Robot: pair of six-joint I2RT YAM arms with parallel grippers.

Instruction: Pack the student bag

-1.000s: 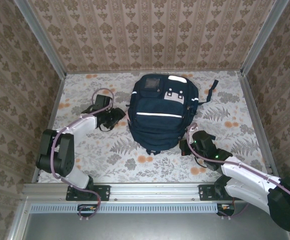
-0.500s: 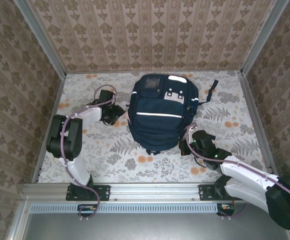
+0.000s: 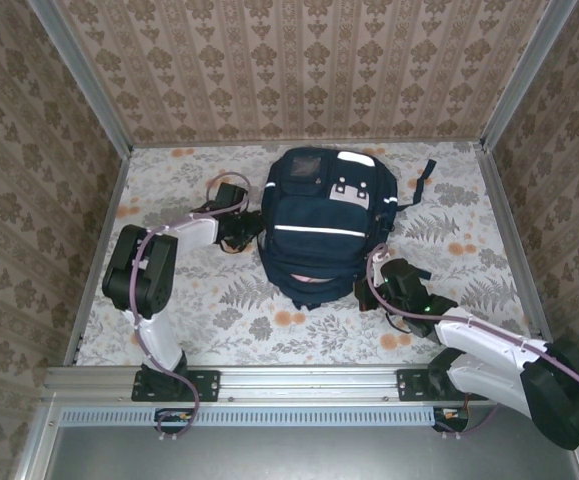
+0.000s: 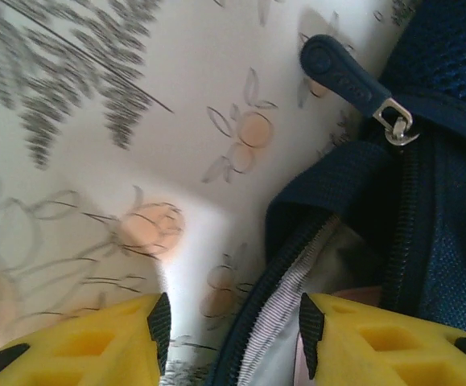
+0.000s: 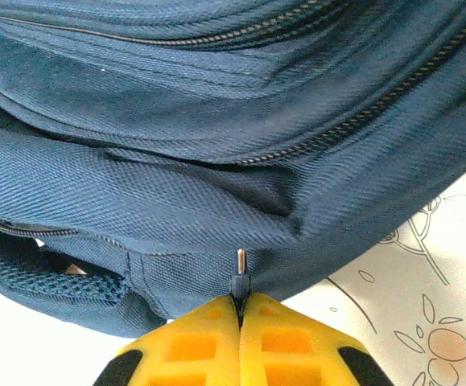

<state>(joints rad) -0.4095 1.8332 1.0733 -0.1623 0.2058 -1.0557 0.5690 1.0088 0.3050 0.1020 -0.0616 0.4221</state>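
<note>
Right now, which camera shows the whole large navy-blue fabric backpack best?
The top external view: the large navy-blue fabric backpack shows whole, white stripe included. The left wrist view catches its open zipper edge; the right wrist view, close folds where the right gripper pinches a small zipper pull.

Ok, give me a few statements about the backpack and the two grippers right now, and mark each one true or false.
1. The right gripper is shut on a small pull tab at the edge of the student bag. True.
2. The left gripper has its jaws pressed together. False: they stand apart, with the bag's open zip edge between them.
3. The bag lies on a plain white surface. False: the table has a floral pattern.
4. A white stripe crosses the bag's front. True.
</note>
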